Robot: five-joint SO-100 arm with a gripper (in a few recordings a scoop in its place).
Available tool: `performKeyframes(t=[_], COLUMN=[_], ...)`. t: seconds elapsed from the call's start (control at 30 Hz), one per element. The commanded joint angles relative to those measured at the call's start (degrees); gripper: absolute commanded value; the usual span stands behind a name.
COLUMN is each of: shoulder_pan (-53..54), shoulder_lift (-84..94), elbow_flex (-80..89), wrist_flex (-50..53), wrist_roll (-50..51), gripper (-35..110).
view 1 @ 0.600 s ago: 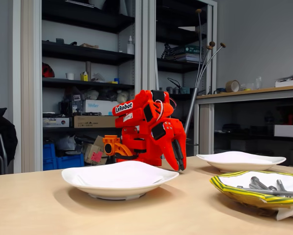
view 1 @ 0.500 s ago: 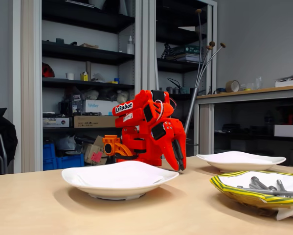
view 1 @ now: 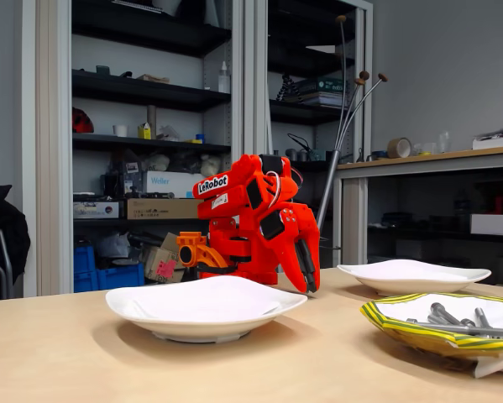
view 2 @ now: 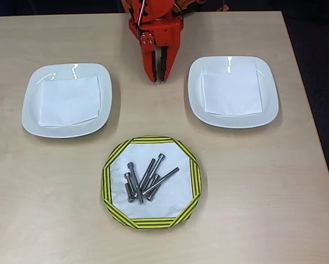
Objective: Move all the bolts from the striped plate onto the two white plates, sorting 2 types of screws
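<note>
Several grey bolts [view 2: 145, 179] lie in a loose pile on the striped plate [view 2: 112, 176], long ones fanned out with short stubby ones at the left; the pile [view 1: 457, 319] also shows in the fixed view on the striped plate [view 1: 419, 334]. Two white plates, left [view 2: 32, 104] and right [view 2: 268, 104], each hold a white paper napkin; they appear in the fixed view as one plate [view 1: 205, 309] and the other plate [view 1: 413, 275]. My orange gripper [view 2: 157, 78] rests folded down between them at the table's far side, shut, holding nothing, also seen low [view 1: 309, 285].
The wooden table [view 2: 252, 209] has free room around all three plates. Behind it in the fixed view stand dark shelves [view 1: 150, 92] with boxes and a side counter [view 1: 436, 158]. The table's right edge [view 2: 312, 137] borders dark floor.
</note>
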Motion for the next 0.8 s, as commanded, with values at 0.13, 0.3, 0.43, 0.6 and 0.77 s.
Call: performKeyframes(t=[0.13, 0.3, 0.43, 0.6, 0.77], shoulder_pan=[-0.97, -0.97, -0.97, -0.97, 0.09], shoulder_lift=[-0.09, -0.09, -0.09, -0.09, 0.44], elbow_flex=[0.26, 0.26, 0.26, 0.26, -0.35], wrist_flex=[1.14, 1.14, 1.14, 1.14, 1.58], wrist_roll=[0.53, 0.53, 0.53, 0.53, 0.97], gripper=[5, 5, 5, 5, 5])
